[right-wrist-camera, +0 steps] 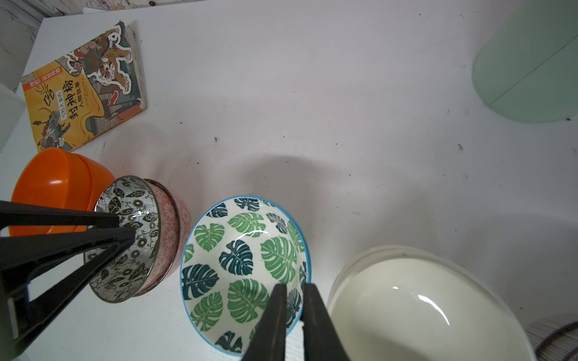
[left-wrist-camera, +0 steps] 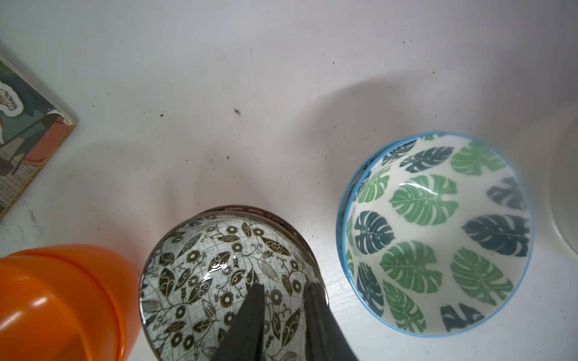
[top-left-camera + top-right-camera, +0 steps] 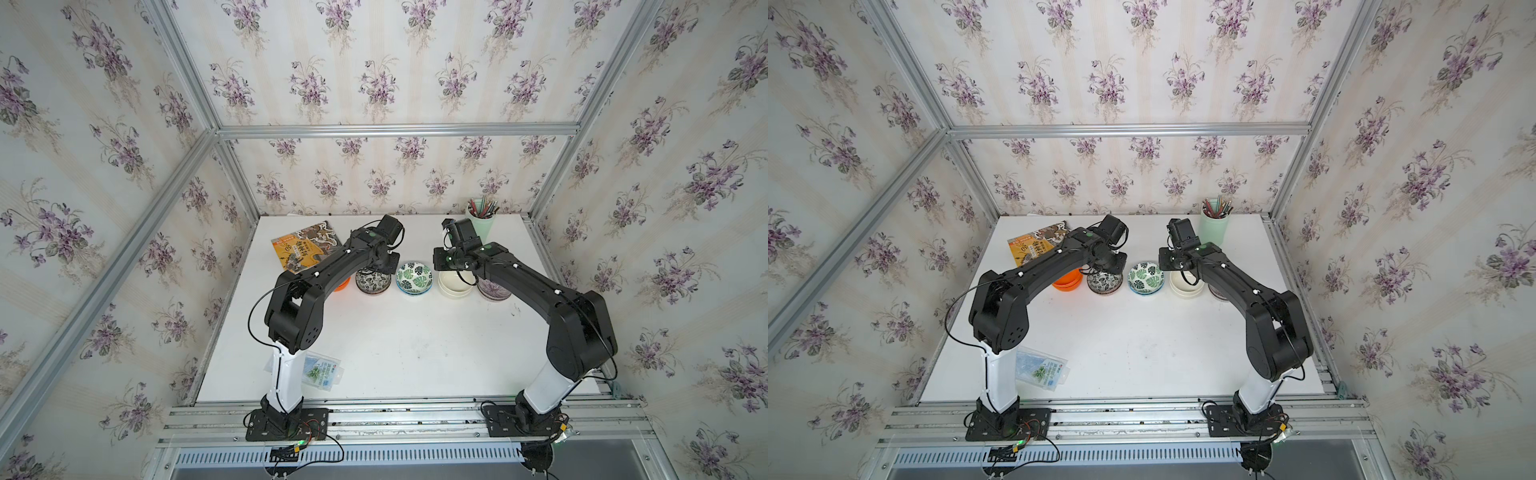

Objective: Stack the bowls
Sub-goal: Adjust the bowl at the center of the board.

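Note:
Five lots of bowls stand in a row across the table's middle. From the left they are orange [image 3: 343, 284], black-white leaf print [image 3: 372, 282], green leaf print [image 3: 414, 277], cream [image 3: 455, 284] and purple striped [image 3: 494, 291]. My left gripper [image 2: 284, 286] is part open above the top black-white bowl [image 2: 219, 272]. That bowl rests in another with a pinkish outside. My right gripper [image 1: 294, 287] is part open above the rim of the green leaf bowl [image 1: 244, 256], on the side toward the cream bowl [image 1: 422, 312].
A picture book [image 3: 307, 247] lies at the back left. A mint-green pencil cup [image 3: 481, 226] stands at the back right, behind my right wrist. A plastic packet [image 3: 322, 370] lies by the left arm's base.

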### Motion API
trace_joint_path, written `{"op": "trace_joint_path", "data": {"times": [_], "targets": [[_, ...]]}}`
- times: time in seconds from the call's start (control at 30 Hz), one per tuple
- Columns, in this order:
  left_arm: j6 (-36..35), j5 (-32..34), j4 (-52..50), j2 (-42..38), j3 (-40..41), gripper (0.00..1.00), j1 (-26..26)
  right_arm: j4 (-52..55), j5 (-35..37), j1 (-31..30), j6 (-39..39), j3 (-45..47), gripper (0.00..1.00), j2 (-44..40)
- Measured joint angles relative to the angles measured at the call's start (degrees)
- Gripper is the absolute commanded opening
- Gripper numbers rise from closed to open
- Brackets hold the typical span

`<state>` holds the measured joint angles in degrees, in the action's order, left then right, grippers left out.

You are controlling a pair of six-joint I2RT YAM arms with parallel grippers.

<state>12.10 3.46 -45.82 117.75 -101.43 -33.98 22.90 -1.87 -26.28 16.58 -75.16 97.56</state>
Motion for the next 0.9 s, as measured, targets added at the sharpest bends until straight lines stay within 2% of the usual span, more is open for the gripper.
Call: {"op": "trace_joint_path", "data": {"times": [0.47,0.9], "targets": [[0.0,0.2,-1.0,3.8,-2.7,0.27,-0.2,-0.3,-0.1,0.0,0.1,1.7,0.17,-0.9],[0.0,1.1,-1.4,2.4,-1.9,0.27,-0.1,-0.4,-0.1,0.0,0.1,2.7,0.16,-0.9]]}}
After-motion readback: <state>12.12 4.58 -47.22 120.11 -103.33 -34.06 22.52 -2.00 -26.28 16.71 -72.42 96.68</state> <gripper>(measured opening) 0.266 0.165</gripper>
